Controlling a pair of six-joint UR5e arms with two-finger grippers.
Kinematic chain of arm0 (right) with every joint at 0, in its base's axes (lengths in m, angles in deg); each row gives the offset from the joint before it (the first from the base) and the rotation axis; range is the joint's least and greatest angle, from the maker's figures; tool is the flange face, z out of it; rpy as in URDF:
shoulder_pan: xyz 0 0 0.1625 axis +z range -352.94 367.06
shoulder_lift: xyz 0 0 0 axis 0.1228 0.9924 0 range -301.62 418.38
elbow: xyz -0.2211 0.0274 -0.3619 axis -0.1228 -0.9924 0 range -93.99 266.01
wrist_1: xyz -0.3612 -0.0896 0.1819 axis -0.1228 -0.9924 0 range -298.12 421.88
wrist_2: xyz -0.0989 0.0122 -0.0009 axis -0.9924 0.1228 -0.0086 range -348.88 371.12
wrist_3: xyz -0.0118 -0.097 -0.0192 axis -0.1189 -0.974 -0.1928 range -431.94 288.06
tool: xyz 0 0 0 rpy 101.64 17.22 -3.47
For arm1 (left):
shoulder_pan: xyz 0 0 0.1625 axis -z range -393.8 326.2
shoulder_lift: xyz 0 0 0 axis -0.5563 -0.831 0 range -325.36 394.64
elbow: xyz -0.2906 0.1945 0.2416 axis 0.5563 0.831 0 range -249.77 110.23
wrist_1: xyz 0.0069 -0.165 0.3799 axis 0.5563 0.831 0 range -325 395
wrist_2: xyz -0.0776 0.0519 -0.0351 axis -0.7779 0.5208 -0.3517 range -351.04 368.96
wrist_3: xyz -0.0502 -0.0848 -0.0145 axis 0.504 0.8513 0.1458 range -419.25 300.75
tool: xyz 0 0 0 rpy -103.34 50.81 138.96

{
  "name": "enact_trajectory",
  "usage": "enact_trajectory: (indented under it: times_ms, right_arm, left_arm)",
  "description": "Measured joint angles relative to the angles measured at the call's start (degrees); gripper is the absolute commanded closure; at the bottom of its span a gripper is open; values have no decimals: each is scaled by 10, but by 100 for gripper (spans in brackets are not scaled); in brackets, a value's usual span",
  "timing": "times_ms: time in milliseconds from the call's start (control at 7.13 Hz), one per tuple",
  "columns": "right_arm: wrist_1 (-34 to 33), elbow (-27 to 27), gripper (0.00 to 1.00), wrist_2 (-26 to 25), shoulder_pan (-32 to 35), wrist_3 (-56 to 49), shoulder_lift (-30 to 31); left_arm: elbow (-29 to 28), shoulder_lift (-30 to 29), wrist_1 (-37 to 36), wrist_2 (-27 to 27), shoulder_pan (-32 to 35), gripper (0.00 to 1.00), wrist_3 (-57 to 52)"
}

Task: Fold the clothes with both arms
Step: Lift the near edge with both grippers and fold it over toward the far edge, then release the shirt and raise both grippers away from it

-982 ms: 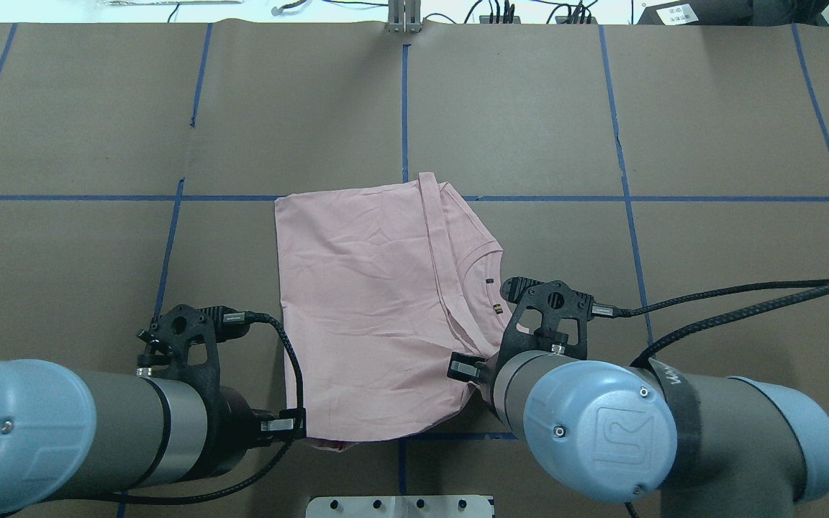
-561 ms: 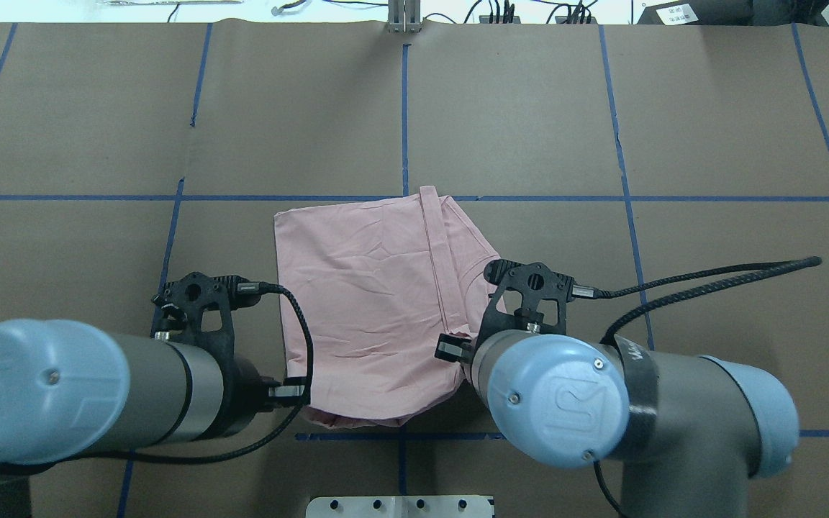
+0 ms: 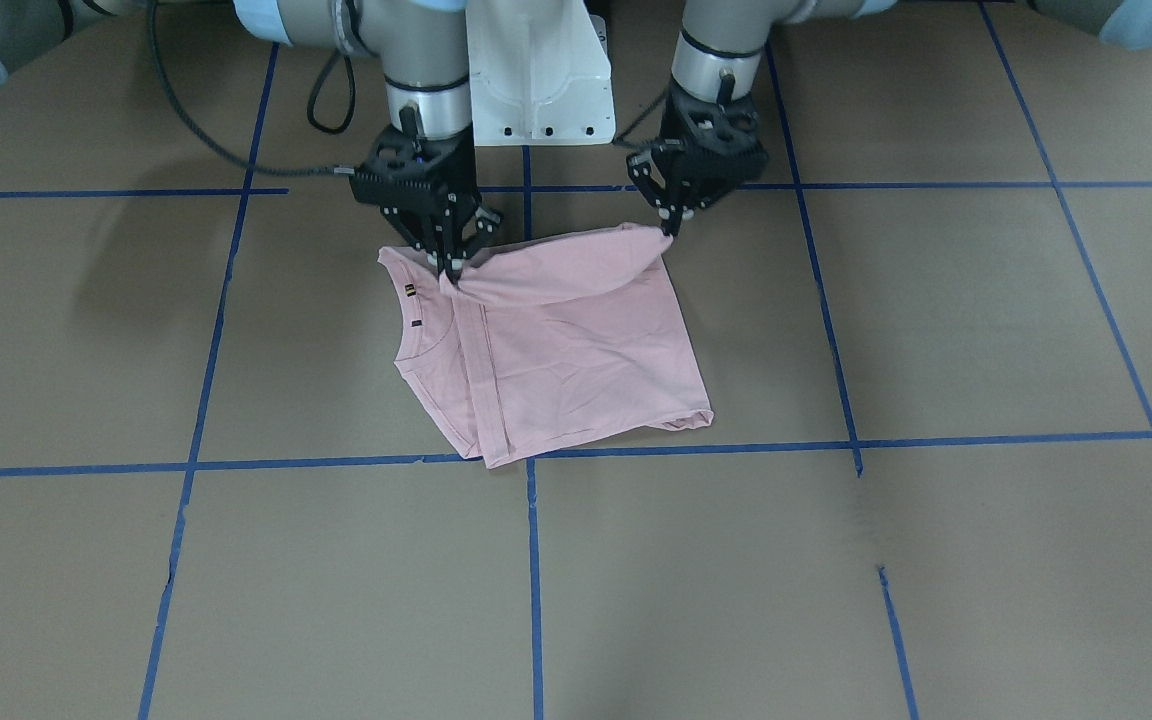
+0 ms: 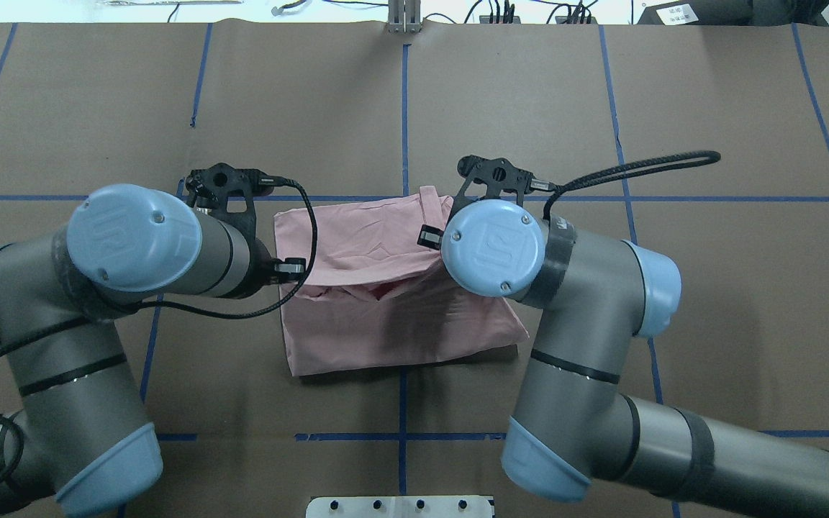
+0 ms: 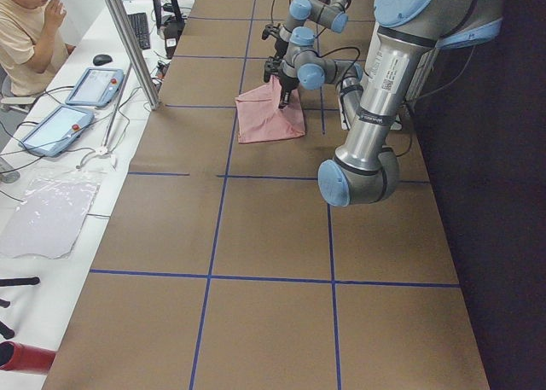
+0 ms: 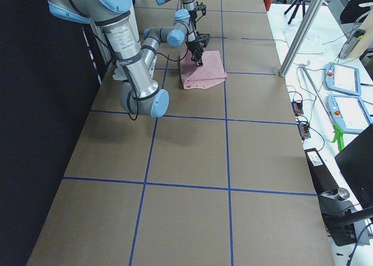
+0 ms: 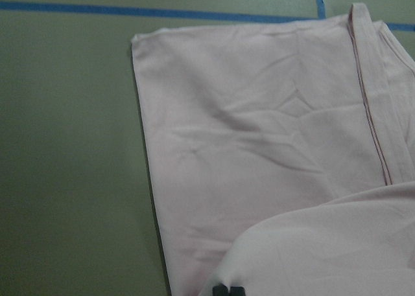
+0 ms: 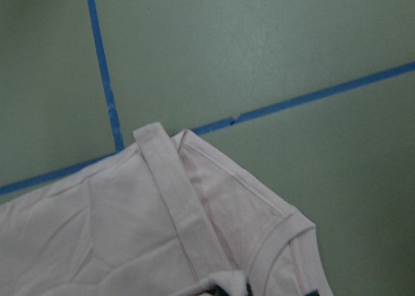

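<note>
Pink T-shirt (image 3: 586,360) edge lifted; left end effector (image 3: 671,226) and right end effector (image 3: 449,266) clamp it; tag (image 3: 409,291) unreadable.

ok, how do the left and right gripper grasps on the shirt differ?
Left gripper pinches the T-shirt at its plain outer corner; right gripper pinches it on the collar side. Left gripper's tips sit at the cloth's side edge; right gripper's sit inboard, over the shirt body. Both point down, shut on the same raised flap.
</note>
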Motion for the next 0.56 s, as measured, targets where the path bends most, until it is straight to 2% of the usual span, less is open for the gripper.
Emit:
enact_trajectory:
  times_ms: [140, 281, 561]
  right_arm:
    - [7, -47, 58, 8, 22, -9, -28]
    - [34, -107, 1, 11, 38, -17, -54]
    - [156, -261, 0, 17, 70, -66, -102]
  left_arm:
    - [-38, -11, 19, -1, 28, 41, -22]
    - [-97, -26, 59, -1, 52, 0, -44]
    - [-224, -41, 184, -1, 94, 0, -112]
